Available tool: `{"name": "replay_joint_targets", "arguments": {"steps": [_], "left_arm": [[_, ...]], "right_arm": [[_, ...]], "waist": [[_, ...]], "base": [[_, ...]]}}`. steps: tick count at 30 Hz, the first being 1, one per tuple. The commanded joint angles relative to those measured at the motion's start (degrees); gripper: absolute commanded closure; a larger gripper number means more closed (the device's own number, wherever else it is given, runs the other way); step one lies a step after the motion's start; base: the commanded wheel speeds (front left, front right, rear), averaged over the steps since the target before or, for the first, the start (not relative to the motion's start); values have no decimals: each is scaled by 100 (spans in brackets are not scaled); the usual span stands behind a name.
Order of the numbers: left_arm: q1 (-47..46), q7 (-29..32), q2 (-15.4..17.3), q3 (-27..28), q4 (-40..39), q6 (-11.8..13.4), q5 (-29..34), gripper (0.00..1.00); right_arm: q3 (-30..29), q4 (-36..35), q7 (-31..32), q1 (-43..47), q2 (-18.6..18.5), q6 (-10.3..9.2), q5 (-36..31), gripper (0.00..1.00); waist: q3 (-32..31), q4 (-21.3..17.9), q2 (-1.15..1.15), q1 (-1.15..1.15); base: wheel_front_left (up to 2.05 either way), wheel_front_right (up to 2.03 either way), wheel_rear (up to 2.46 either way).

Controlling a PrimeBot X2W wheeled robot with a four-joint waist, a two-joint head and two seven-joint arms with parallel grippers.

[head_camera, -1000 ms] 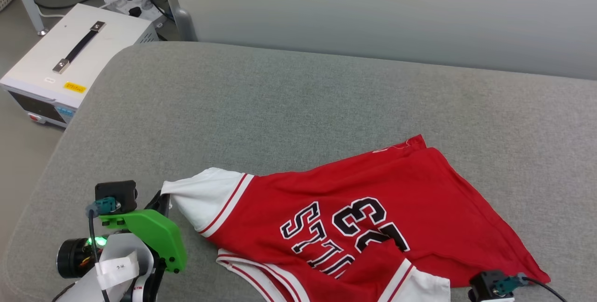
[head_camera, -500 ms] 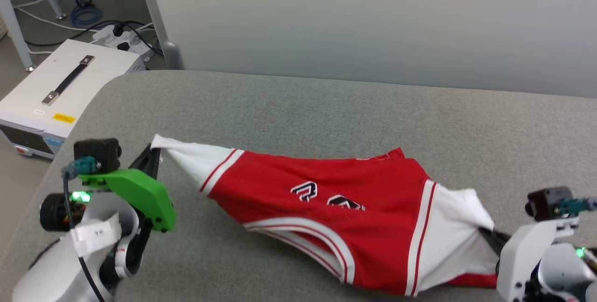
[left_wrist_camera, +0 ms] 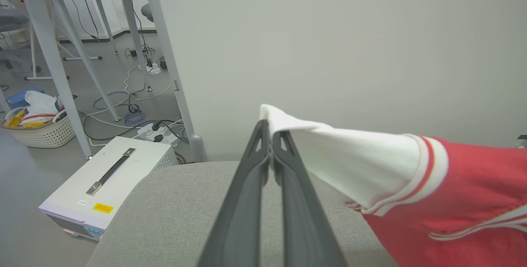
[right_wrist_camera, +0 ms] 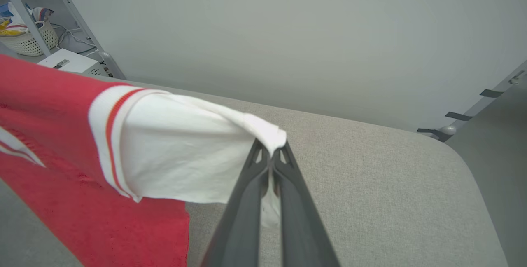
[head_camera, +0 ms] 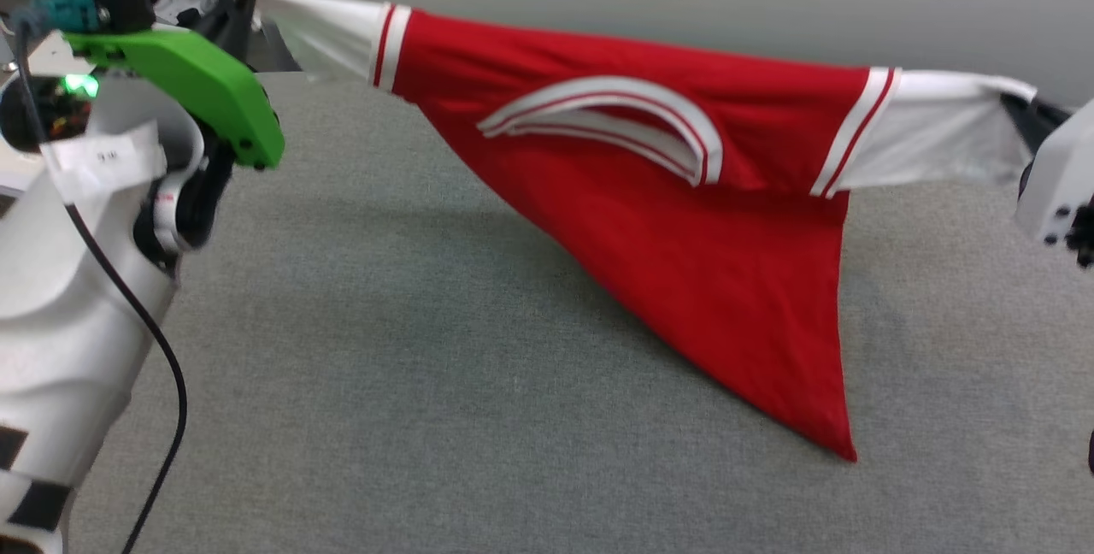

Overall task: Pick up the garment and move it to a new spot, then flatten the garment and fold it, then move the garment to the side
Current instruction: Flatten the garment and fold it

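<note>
Now lifted off the wide grey fabric cushion (head_camera: 385,349), the red jersey with white striped trim (head_camera: 684,221) hangs stretched mid-air; a second ago it lay crumpled there. Left gripper (left_wrist_camera: 270,129) and right gripper (right_wrist_camera: 270,151) each clamp a white corner. Pickup done, I judge; relocating next.

Garment (left_wrist_camera: 473,201) cut off at wrist views' edges, right arm (head_camera: 1055,169) cropped, box label (left_wrist_camera: 102,208) unreadable

My left forearm (head_camera: 51,323) is white, with a green bracket (head_camera: 201,79) and black cable (head_camera: 178,370). My left end effector (left_wrist_camera: 269,135) has long dark-grey fingers (left_wrist_camera: 247,201).
</note>
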Motion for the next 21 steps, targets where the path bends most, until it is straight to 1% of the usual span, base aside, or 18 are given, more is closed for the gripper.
{"name": "replay_joint_targets", "arguments": {"steps": [1,7,10,12,16,21], "left_arm": [[-324,-77,-48,32,217,-71,76,100],[-1664,-423,-270,112,1262,-349,319,100],[-2339,-702,-351,270,1709,-440,342,100],[-2739,-879,-344,323,1942,-483,413,100],[-3428,-1201,-322,349,2327,-574,584,100],[-3951,-1418,-417,338,2777,-734,651,100]], "right_arm": [[28,162,-125,-348,-73,0,-69,100],[246,1033,-735,-2028,-200,0,-278,100],[283,1509,-1149,-2914,-215,0,-438,100],[319,1782,-1398,-3425,-210,0,-562,100],[400,2289,-1771,-4316,-170,0,-718,100],[529,2827,-2104,-5047,-99,0,-765,100]], "waist": [[248,-75,0,-1],[719,-207,0,-1],[987,-284,0,-1],[1159,-341,0,-1],[1504,-433,0,-1],[1971,-502,0,-1]], "base": [[0,0,0],[0,0,0],[0,0,0],[0,0,0],[0,0,0],[0,0,0]]}}
